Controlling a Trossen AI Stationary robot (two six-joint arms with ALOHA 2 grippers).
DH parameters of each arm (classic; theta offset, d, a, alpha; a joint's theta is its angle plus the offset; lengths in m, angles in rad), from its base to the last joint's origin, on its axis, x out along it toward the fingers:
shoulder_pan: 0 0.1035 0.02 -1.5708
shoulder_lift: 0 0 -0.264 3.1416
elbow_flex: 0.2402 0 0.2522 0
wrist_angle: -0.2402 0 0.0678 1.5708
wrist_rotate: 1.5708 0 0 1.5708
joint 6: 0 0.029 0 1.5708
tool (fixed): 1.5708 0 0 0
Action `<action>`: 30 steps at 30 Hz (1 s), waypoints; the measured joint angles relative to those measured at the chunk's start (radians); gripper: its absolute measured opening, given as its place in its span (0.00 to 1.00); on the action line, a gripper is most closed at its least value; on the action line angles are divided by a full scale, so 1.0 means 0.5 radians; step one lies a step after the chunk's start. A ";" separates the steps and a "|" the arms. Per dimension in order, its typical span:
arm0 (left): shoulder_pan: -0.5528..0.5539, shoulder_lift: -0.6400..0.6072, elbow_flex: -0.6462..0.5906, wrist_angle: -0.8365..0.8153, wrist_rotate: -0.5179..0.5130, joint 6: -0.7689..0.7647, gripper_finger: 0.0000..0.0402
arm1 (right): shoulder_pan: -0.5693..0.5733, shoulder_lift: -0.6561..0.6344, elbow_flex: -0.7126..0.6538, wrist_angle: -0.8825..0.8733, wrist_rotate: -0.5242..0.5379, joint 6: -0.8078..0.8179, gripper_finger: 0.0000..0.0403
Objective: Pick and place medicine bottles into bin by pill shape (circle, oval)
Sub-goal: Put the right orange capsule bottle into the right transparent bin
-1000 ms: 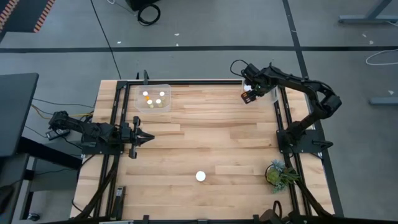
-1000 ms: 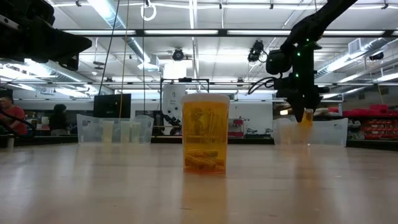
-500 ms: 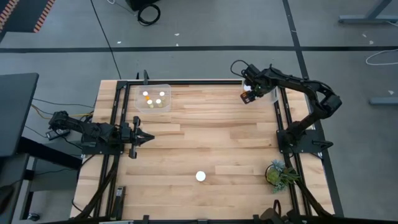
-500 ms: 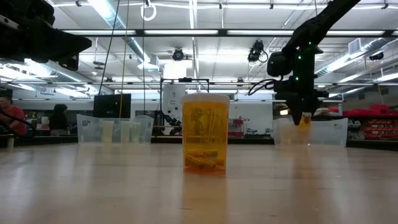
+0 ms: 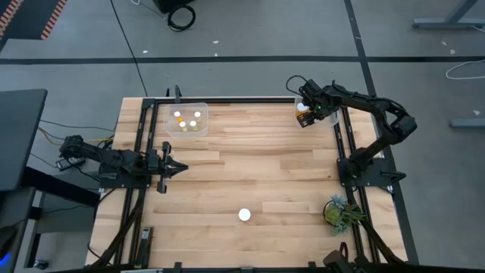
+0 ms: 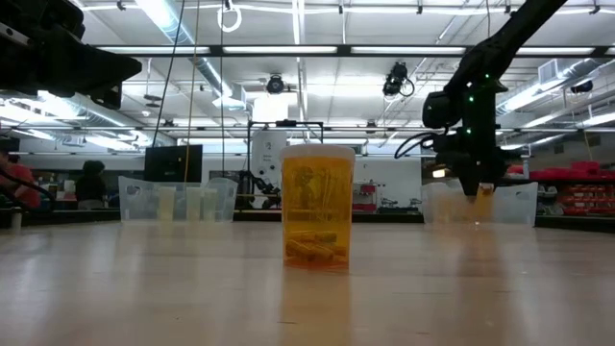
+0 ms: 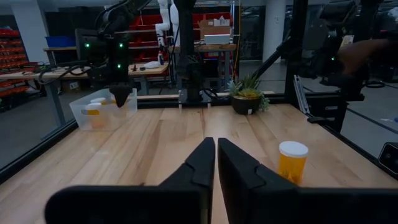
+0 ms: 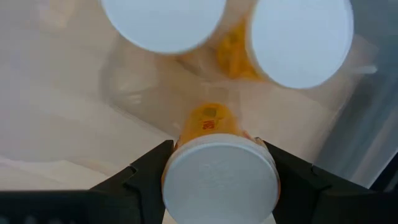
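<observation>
From above, the right gripper [image 5: 306, 115] clamps a bottle [image 5: 302, 118] upright over the bin [image 5: 298, 101] at 1 o'clock; its wrist view shows two bottles [image 8: 301, 40] below; left gripper [image 5: 180, 167] closed, empty

Both arms are dark, jointed and slender, with black cables looping along them. Small green lights glow on the right arm [image 6: 471, 91]. The left tool [image 7: 216, 163] has two matte black, wedge-shaped fingers.

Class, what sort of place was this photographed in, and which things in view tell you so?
Probably a robotics lab or workshop: bare fluorescent ceiling strip lights, red parts bins on shelving, and more dark robot arms on benches behind the light wooden table.
</observation>
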 joint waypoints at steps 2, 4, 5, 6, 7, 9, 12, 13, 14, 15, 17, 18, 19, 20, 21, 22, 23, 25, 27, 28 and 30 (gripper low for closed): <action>0.001 0.000 0.000 0.000 0.000 0.000 0.06 | -0.017 0.000 -0.018 0.011 -0.001 -0.001 0.56; 0.001 0.000 -0.001 0.000 0.000 -0.001 0.06 | -0.035 0.000 -0.022 0.010 -0.001 -0.008 0.56; 0.001 0.000 -0.001 0.000 0.000 0.000 0.06 | -0.041 0.000 -0.022 0.011 -0.001 -0.008 0.56; 0.000 0.000 0.000 0.000 0.000 0.000 0.06 | -0.042 0.000 -0.022 0.012 -0.001 -0.012 0.56; 0.000 0.000 0.000 0.000 0.000 -0.001 0.06 | -0.043 0.000 -0.022 0.012 0.001 -0.014 0.56; 0.001 0.000 0.000 0.000 0.000 -0.001 0.07 | -0.054 0.000 -0.022 0.011 0.005 -0.023 0.56; 0.000 0.000 -0.001 0.000 0.000 0.000 0.08 | -0.068 0.000 -0.022 0.011 0.009 -0.029 0.56; 0.001 0.001 -0.001 0.000 0.000 0.000 0.09 | -0.076 0.000 -0.022 0.011 0.011 -0.029 0.56; 0.001 0.000 0.000 0.000 0.000 0.000 0.09 | -0.082 0.000 -0.022 0.011 0.011 -0.030 0.56; 0.000 0.001 -0.001 0.000 0.000 0.000 0.09 | -0.086 0.000 -0.022 0.011 0.012 -0.030 0.56; 0.001 0.000 -0.001 0.000 0.000 0.000 0.09 | -0.093 0.000 -0.022 0.010 0.015 -0.038 0.56; 0.000 0.000 0.000 0.000 0.000 0.000 0.08 | -0.094 0.000 -0.022 0.011 0.018 -0.045 0.56; 0.001 0.000 -0.001 0.000 0.000 0.000 0.08 | -0.093 0.000 -0.022 0.011 0.027 -0.050 0.56; 0.001 0.000 0.000 0.000 0.000 0.000 0.07 | -0.093 0.000 -0.022 0.010 0.037 -0.051 0.56; 0.001 0.000 -0.001 0.000 0.000 0.000 0.07 | -0.093 0.000 -0.022 0.011 0.042 -0.051 0.56; 0.000 0.000 -0.001 0.000 0.000 0.000 0.07 | -0.093 0.000 -0.022 0.010 0.045 -0.051 0.57; 0.000 0.000 -0.001 0.000 0.000 0.000 0.06 | -0.092 0.000 -0.022 0.010 0.046 -0.051 0.57; 0.001 0.000 -0.001 0.000 0.000 0.000 0.06 | -0.092 0.000 -0.022 0.010 0.047 -0.051 0.58; 0.000 0.000 -0.001 0.000 0.000 0.000 0.07 | -0.092 0.000 -0.022 0.010 0.047 -0.053 0.59; 0.000 0.000 -0.001 0.000 0.000 0.000 0.07 | -0.092 0.000 -0.022 0.010 0.047 -0.052 0.59; 0.001 0.000 0.000 0.000 0.000 0.000 0.08 | -0.092 0.000 -0.022 0.010 0.047 -0.053 0.60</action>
